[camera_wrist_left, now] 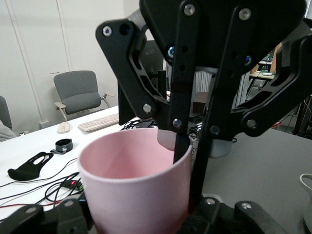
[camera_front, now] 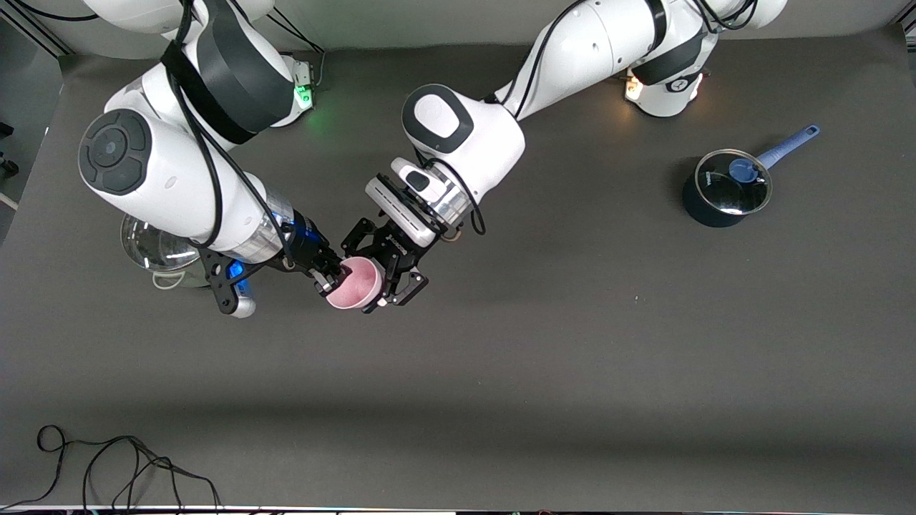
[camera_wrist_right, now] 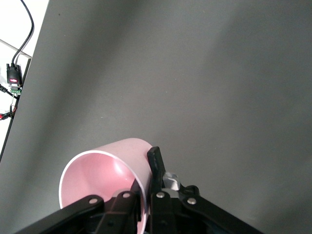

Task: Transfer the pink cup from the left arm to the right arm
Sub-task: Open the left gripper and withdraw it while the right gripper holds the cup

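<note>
The pink cup [camera_front: 354, 284] is held up over the table, mouth upward, between both grippers. My right gripper [camera_front: 379, 275], the black claw with hinged fingers, pinches the cup's rim, one finger inside and one outside. This pinch shows in the left wrist view [camera_wrist_left: 187, 161] and in the right wrist view [camera_wrist_right: 146, 187]. My left gripper, with straight black fingers, comes in level from the left arm's end. It is closed on the cup's lower body [camera_wrist_left: 131, 195], with a black finger at each side of it. The cup's inside [camera_wrist_right: 97, 180] is empty.
A dark blue saucepan [camera_front: 724, 189] with a glass lid and blue handle stands on the right arm's side. A glass pot [camera_front: 154, 250] sits under the left arm. A black cable [camera_front: 107, 465] lies near the table's front edge.
</note>
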`<state>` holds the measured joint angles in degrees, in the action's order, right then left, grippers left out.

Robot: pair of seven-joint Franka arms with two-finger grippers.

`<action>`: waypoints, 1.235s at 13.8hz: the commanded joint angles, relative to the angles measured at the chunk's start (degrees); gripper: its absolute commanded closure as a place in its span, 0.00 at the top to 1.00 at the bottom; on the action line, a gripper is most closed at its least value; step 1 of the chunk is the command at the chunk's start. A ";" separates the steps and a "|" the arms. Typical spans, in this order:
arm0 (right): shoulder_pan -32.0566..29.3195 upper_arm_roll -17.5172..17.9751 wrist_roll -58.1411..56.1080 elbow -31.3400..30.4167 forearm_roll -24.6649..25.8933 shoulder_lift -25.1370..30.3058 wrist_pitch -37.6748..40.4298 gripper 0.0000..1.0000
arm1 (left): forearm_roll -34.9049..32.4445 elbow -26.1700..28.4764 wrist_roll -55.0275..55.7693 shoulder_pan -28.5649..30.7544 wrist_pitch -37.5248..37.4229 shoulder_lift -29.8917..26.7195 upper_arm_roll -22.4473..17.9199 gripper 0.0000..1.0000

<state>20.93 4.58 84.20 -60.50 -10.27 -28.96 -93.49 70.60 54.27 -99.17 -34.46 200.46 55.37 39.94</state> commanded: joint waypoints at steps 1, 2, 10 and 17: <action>0.25 0.16 1.06 1.17 -0.45 -0.13 0.06 0.00 | -5.35 0.31 2.22 -0.78 0.46 -1.32 -4.42 1.00; 0.25 0.16 1.06 1.17 -0.45 -0.13 0.15 0.00 | -6.08 0.31 2.66 -0.70 0.37 -1.49 -3.91 1.00; -0.36 -0.45 -1.83 1.61 2.10 -0.13 -0.02 0.00 | -6.52 3.82 5.13 1.93 -1.29 -3.42 -4.25 1.00; -3.43 -4.05 -13.35 2.40 6.85 -0.30 -1.17 0.00 | -7.31 16.64 4.60 18.26 -23.48 -11.24 -4.25 1.00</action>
<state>18.65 1.27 73.78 -59.69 -4.32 -29.15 -95.85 63.86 63.16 -96.22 -22.62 184.70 49.55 36.34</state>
